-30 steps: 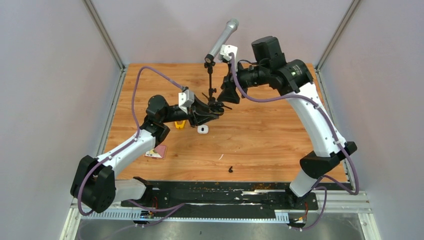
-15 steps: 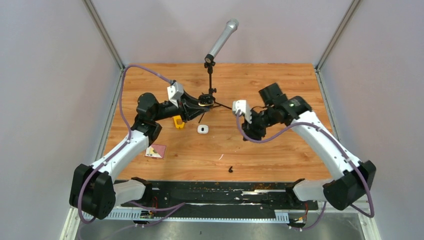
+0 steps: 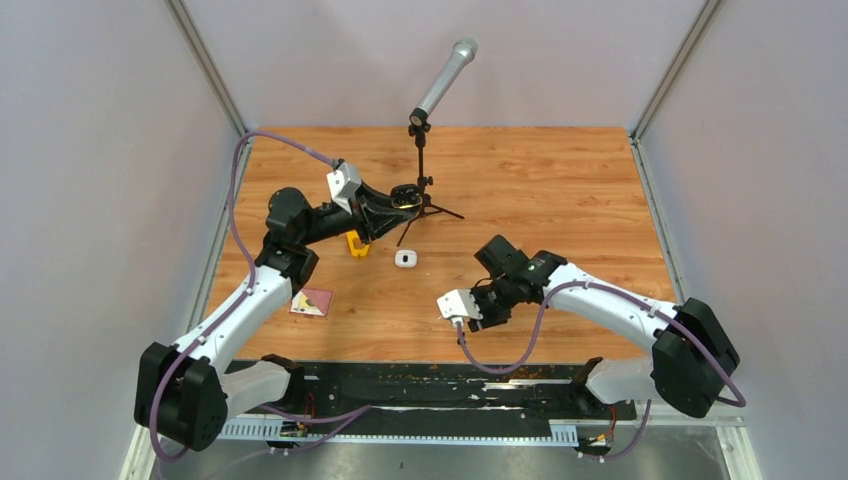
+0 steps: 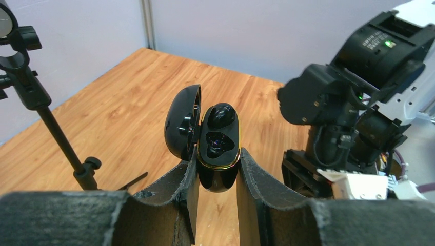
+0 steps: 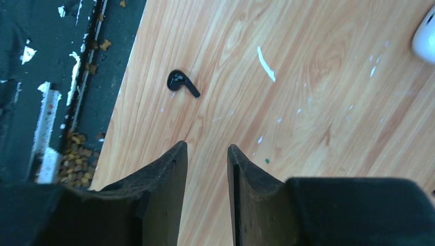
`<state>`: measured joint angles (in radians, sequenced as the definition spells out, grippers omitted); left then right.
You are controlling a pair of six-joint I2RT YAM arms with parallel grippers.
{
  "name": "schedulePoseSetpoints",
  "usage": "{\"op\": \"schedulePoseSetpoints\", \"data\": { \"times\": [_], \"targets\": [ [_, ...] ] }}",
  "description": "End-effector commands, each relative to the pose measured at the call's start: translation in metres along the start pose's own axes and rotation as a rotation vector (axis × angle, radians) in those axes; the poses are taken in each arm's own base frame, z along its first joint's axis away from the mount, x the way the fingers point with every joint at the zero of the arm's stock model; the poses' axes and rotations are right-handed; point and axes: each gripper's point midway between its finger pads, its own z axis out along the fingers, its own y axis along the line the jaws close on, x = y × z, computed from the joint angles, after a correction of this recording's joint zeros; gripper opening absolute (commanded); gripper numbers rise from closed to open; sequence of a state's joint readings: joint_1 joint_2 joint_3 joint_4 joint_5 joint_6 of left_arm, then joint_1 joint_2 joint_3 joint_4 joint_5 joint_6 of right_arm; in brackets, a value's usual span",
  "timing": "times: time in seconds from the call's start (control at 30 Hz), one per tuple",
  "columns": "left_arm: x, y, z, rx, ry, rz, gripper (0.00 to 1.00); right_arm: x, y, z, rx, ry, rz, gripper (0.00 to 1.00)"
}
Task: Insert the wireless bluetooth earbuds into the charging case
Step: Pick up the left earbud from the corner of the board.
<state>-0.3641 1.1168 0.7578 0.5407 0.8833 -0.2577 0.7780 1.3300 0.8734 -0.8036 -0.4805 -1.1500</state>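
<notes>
My left gripper (image 4: 215, 171) is shut on a glossy black charging case (image 4: 219, 154), held up above the table (image 3: 560, 200) with its lid (image 4: 182, 123) swung open to the left. One black earbud (image 4: 220, 117) sits in the upper slot; the lower slot looks hollow. In the top view this gripper (image 3: 400, 200) is beside the microphone stand. My right gripper (image 5: 206, 149) points down at the wood near the front edge, jaws a little apart with nothing between them. A loose black earbud (image 5: 182, 83) lies on the table just ahead and left of its fingertips.
A small white case (image 3: 404, 259) lies mid-table and shows at the right wrist view's edge (image 5: 427, 36). A microphone on a tripod stand (image 3: 425, 150) rises at the back. A yellow object (image 3: 357, 245) and a pink card (image 3: 313, 302) lie left. The black base strip (image 5: 46, 77) borders the near edge.
My right arm swung from the back, by the microphone, down to the front of the table, and its jaws narrowed. My left gripper drifted slightly back and left with the case.
</notes>
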Motion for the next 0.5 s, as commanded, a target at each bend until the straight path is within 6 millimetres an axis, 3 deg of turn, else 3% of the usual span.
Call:
{"op": "schedulePoseSetpoints", "data": {
  "times": [0.0, 0.17, 0.47],
  "targets": [
    [-0.01, 0.004, -0.004, -0.036, -0.027, 0.024, 0.0, -0.035, -0.017, 0.008, 0.104, -0.125, -0.259, 0.34],
    [-0.013, 0.008, -0.004, -0.049, -0.035, 0.018, 0.0, -0.034, 0.009, 0.027, 0.008, -0.156, -0.268, 0.34],
    [-0.007, 0.009, -0.012, -0.078, -0.026, 0.001, 0.0, -0.029, 0.02, 0.044, -0.023, -0.159, -0.204, 0.36]
  ]
}}
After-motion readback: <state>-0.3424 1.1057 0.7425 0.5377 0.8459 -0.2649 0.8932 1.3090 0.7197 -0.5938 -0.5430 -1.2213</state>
